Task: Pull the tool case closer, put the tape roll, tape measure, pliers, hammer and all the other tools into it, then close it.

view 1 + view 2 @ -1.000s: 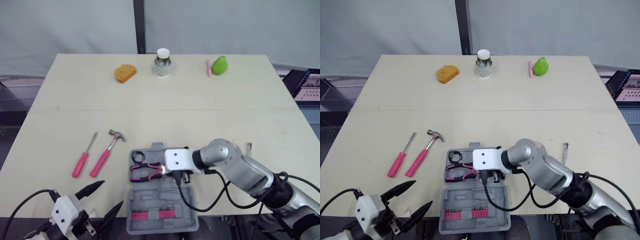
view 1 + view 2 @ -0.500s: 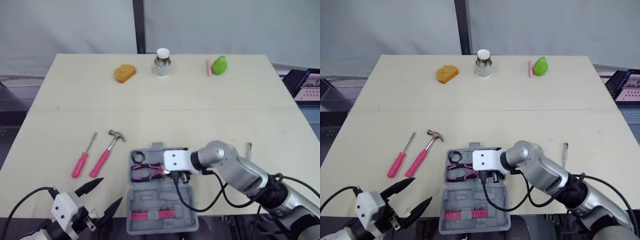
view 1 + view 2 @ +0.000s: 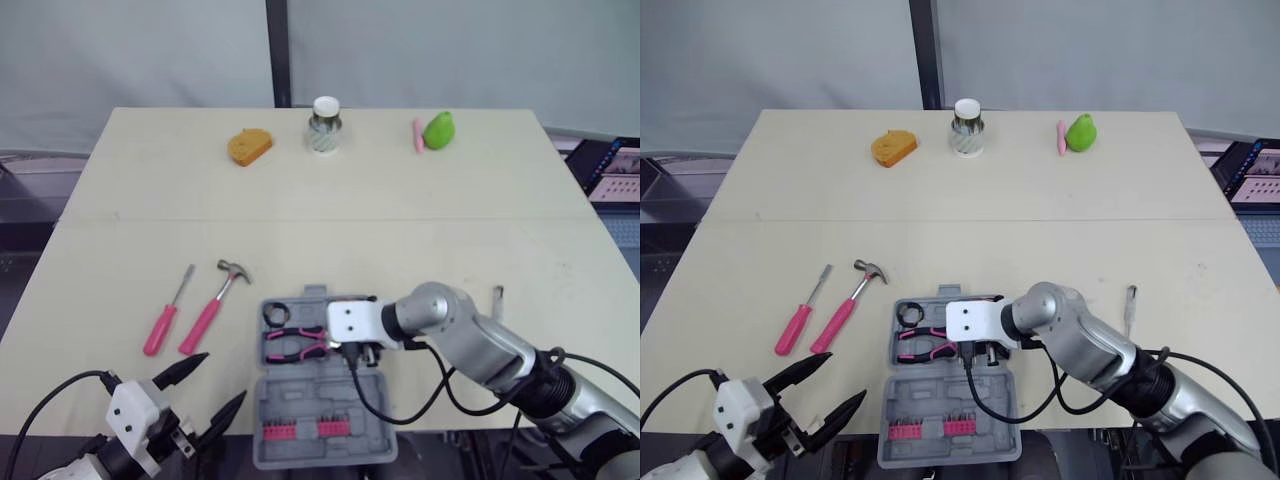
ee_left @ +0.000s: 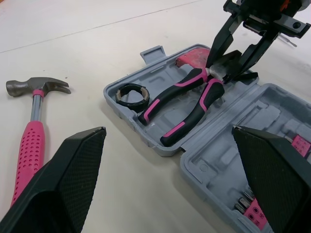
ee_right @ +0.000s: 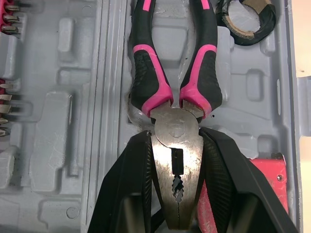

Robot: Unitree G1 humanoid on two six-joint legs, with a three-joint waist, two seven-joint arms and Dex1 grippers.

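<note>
The grey tool case lies open near the table's front edge. Inside it are the pink-handled pliers, a black tape roll and a red item, perhaps the tape measure. My right gripper reaches down into the case, and its fingers press both sides of the pliers' metal head. Left of the case, the hammer and a pink screwdriver lie on the table. My left gripper hangs open over the front edge, near the hammer's handle.
Pink bit holders sit in the case lid. A small metal tool lies right of my right arm. Along the far edge stand an orange sponge, a jar, a pink item and a green pear.
My left gripper has stayed almost where it was. The right gripper and the pliers have hardly moved in the case.
</note>
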